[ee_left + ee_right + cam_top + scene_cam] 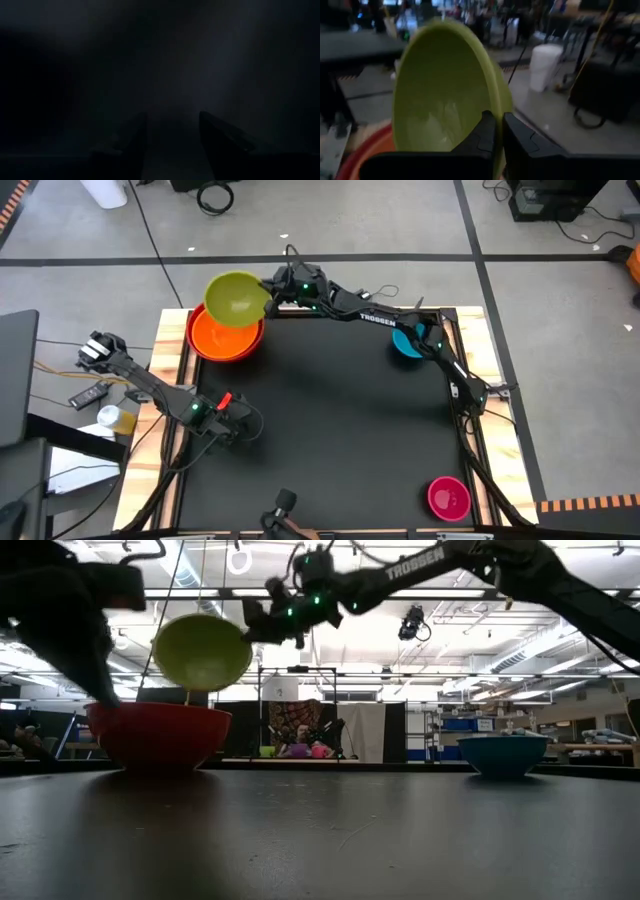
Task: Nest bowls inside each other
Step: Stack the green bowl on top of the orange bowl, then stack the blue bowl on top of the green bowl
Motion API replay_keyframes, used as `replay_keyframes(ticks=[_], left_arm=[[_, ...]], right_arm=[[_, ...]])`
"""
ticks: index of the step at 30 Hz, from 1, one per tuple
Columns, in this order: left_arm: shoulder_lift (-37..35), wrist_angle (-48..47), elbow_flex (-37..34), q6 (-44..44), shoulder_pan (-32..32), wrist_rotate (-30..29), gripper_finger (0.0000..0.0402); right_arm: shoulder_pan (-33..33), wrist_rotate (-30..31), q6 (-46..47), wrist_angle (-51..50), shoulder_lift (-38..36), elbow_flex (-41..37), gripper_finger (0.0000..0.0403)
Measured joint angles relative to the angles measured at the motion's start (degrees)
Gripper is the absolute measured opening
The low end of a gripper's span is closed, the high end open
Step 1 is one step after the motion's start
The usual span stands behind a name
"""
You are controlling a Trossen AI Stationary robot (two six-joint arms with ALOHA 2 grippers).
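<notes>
A yellow-green bowl (pixel 237 298) hangs tilted at the far left, above an orange bowl (pixel 224 338) that sits inside a red bowl (pixel 158 735). My right gripper (pixel 272 288) is shut on the yellow-green bowl (pixel 440 90). A blue bowl (pixel 407 342) stands on the mat at the far right. A magenta pink bowl (pixel 449 497) rests at the near right. My left gripper (pixel 248 422) waits open over the left side of the mat, nothing between its fingers (pixel 135 145). My right gripper pinches the yellow-green bowl's rim (pixel 496 102) on the side toward the table's right, one finger (pixel 482 135) inside the bowl and one outside. The fingers reach nearly level from the right. The bowl hangs tilted, lifted clear above the red bowl.
The black mat (pixel 340 430) is framed by wooden edges (pixel 478 340). Small items and cables lie off the table's left side (pixel 105 415). A camera mount (pixel 283 505) stands at the near edge.
</notes>
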Motion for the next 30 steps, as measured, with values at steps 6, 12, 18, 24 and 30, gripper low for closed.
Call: replay_keyframes(ticks=[6, 12, 18, 24, 30], left_arm=[[-0.06, -9.26, 7.95, 4.32, 2.9, -5.77, 0.0181], [-0.06, -13.12, 14.64, 8.37, 4.94, -8.3, 0.0181], [-0.06, -14.01, 16.02, 10.05, 6.01, -8.34, 0.0181], [-0.06, -15.24, 16.02, 9.36, 6.08, -8.29, 0.0181], [0.17, -14.8, 15.94, 8.19, 6.08, -8.31, 0.0181]], right_arm=[[-0.6, -5.62, 0.61, 2.25, 5.99, -0.16, 0.0029], [-0.76, -10.31, 2.73, 4.78, 10.25, -0.09, 0.0045], [-0.46, -9.45, 4.08, -0.09, 8.74, -0.1, 0.0075], [-0.64, -6.81, 1.96, -10.76, 4.01, -0.05, 0.0118], [-2.04, -6.81, -1.59, -23.27, -1.79, -0.01, 0.0146]])
